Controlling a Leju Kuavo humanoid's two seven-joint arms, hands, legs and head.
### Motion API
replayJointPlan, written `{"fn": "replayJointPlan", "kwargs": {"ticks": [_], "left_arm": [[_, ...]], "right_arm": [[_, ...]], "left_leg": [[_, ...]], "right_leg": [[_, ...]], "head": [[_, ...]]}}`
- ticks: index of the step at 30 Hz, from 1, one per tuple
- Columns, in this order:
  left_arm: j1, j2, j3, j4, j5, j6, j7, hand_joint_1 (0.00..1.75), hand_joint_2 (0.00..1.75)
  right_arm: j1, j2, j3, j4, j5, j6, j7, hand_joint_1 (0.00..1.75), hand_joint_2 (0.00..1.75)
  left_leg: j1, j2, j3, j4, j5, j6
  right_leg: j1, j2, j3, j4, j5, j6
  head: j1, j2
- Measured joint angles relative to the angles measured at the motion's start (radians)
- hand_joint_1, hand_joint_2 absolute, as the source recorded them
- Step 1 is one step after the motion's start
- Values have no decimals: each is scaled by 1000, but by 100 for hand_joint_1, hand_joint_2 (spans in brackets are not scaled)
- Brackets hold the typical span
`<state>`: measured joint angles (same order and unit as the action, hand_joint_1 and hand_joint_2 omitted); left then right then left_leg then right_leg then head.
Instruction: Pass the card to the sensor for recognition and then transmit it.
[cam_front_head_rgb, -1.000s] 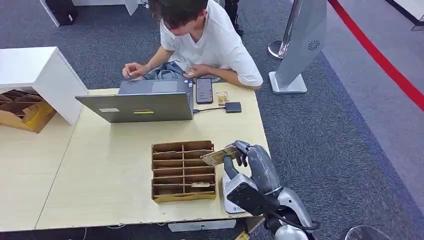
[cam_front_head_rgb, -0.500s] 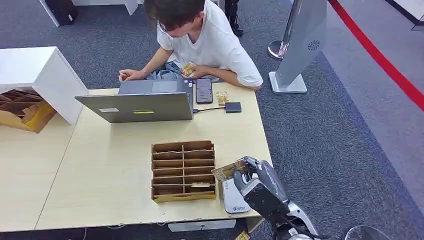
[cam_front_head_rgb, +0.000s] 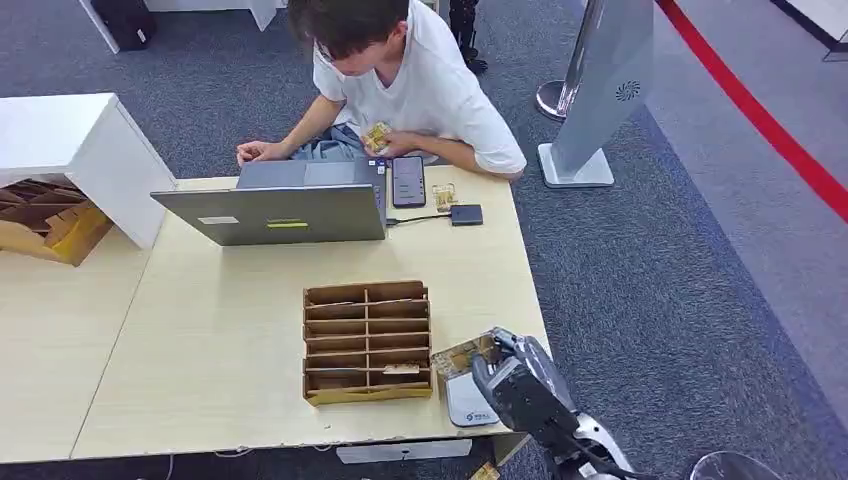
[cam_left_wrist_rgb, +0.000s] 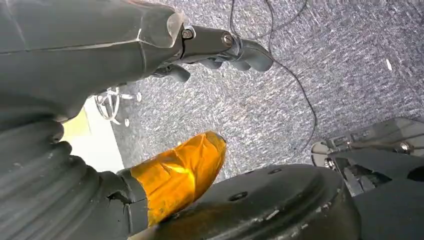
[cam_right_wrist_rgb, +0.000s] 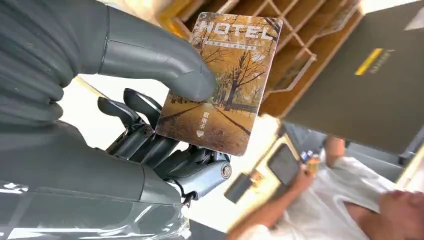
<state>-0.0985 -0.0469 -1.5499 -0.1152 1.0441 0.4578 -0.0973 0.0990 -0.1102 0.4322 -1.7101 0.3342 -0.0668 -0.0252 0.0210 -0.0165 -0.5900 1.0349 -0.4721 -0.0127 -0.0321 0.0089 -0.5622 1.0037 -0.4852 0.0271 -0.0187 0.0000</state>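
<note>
one card (cam_right_wrist_rgb: 220, 82) is being pinched by the right hand (cam_front_head_rgb: 505, 375), thumb over fingers (cam_right_wrist_rgb: 137, 125), hovering above the white sensor (cam_front_head_rgb: 468, 400) at the desk's (cam_front_head_rgb: 220, 350) 5 o'clock corner; left hand (cam_left_wrist_rgb: 220, 47) is hanging with fingers curled, holding nothing.

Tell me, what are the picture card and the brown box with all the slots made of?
The autumn-tree hotel card, pinched by the right hand, looks like glossy printed plastic: it stays flat and stiff and catches a sheen. The brown slotted organiser box looks like matte corrugated cardboard, with thin brown dividers and raw edges.
</note>
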Motion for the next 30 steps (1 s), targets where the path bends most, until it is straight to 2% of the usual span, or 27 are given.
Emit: {"fn": "replayJointPlan", "kwargs": {"ticks": [14, 30], "left_arm": [[4, 0, 0, 0, 7, 7, 0, 0, 175], [4, -1, 0, 0, 11, 7, 0, 0, 175]], "right_arm": [[-4, 0, 0, 144, -23, -28, 54, 175, 175], [-18, 2, 0, 222, -6, -51, 90, 175, 175]], "left_leg": [[0, 0, 0, 0, 0, 0], [0, 0, 0, 0, 0, 0]], "right_leg": [[0, 0, 0, 0, 0, 0], [0, 0, 0, 0, 0, 0]], "head": [[0, 0], [0, 0]]}}
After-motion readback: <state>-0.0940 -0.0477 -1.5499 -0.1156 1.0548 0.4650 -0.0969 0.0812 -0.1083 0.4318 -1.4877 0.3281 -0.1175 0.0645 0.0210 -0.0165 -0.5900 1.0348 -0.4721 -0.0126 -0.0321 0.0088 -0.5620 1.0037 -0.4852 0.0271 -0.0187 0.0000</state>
